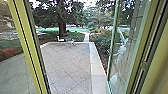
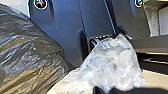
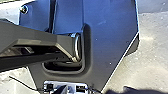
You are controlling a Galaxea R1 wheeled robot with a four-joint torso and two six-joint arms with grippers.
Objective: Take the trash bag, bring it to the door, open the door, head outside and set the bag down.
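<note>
plainly, the dark trash bag (image 2: 27, 53) looks shiny, creased.

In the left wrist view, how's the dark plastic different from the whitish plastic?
The dark plastic is smoky with brown tones, while the whitish plastic is pale and cloudy. The dark plastic forms a broad bulge; the whitish plastic narrows to a peak. Both are creased and catch the light.

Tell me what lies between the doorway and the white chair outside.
Paving with slanting joints lies between the doorway and the white chair, as the head view shows.
</note>
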